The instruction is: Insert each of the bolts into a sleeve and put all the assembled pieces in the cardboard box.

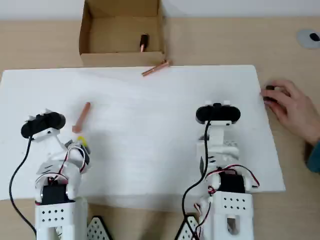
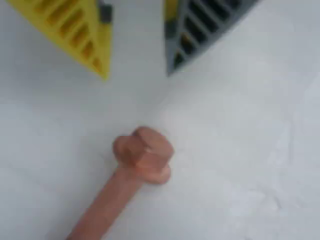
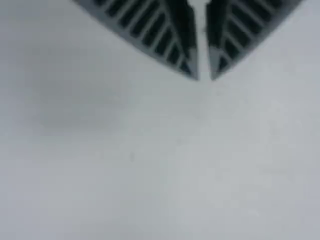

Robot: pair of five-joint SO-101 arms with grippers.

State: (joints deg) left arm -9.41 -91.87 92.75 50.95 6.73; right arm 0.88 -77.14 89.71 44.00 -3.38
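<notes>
**Two arms at rest over a white sheet, one bolt before the left pincer**

High view: a white sheet [image 1: 150, 125] covers most of the wooden tabletop [image 1: 225, 40]. The cardboard box [image 1: 122, 59] stands open at the far edge of the sheet. Inside it, near its right wall, lies a piece with a dark end and a copper end [image 1: 144, 42]. A copper-coloured rod [image 1: 155, 68] lies aslant just outside the box's front right corner. Whether it is a bare bolt or an assembled piece cannot be told.

Left wrist view: the left pincer [image 2: 136, 72], one finger yellow and one grey, is spread and holds nothing. A copper bolt [image 2: 125, 185] lies flat on the sheet just beyond the tips, its hexagonal head nearest them.

Right wrist view: the right pincer [image 3: 203, 75] is pressed together but for a thin slit, empty, over bare sheet.
</notes>
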